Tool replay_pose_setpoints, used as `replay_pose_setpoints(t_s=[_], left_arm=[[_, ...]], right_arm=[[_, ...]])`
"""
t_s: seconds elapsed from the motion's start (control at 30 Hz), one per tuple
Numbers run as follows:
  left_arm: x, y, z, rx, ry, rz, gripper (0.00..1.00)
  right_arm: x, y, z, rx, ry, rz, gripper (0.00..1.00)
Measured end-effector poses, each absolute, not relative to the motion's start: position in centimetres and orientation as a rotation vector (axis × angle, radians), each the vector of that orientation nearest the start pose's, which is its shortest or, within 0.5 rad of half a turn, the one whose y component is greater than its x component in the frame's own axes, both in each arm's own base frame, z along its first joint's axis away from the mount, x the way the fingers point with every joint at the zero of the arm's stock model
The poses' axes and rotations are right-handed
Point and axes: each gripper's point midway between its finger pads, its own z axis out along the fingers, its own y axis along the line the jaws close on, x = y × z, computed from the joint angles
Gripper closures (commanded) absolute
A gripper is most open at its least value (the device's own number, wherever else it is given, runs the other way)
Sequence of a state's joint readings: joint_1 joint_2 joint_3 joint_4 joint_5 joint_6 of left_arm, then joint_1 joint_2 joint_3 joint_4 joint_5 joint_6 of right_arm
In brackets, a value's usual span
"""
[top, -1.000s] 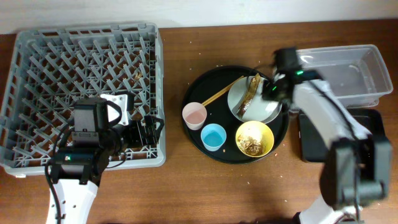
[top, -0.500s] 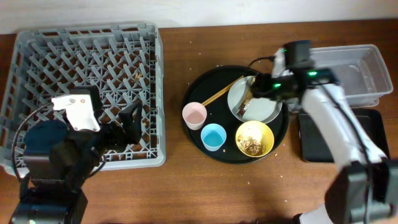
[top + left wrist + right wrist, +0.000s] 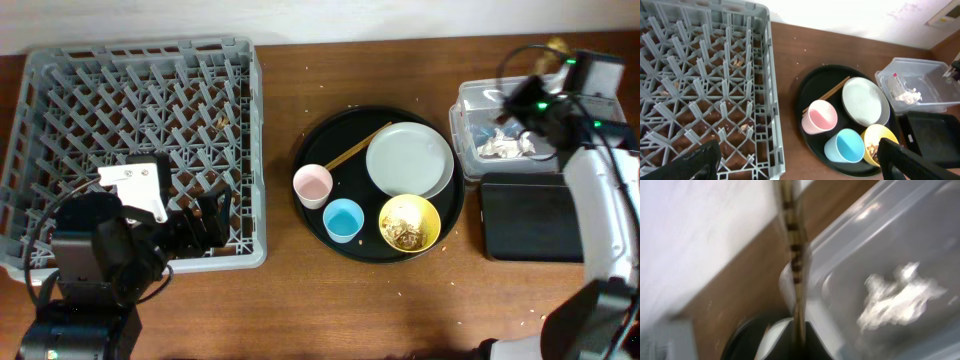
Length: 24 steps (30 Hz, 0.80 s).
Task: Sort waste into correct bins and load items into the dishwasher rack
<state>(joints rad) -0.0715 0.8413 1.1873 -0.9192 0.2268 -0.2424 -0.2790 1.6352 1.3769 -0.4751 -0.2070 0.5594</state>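
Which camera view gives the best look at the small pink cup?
The left wrist view: the pink cup is large, angled, showing its wall and empty inside. The overhead view shows the pink cup smaller, straight down, mostly rim. The right wrist view does not show it.

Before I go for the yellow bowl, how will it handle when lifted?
The yellow bowl looks like rigid plastic, so probably light and stiff. It holds loose scraps, so tilting would likely spill them. The blue cup stands close beside it; a push might knock that.
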Motion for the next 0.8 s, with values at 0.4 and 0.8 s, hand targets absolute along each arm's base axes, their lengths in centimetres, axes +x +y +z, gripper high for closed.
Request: replay_pose_setpoints(t_s=[0.4,0.8], left_arm=[[25.4,-5.7,31.9,-0.051,2.156,-0.425,0.01],[29.4,-8.7,29.2,0.015,2.252,-0.611,0.07]], right_arm=[[31.4,11.4,20.3,0.046,2.754,0.708,0.41],[27.1,18.1,8.4,-0.439,3.141,0.246,0.96]])
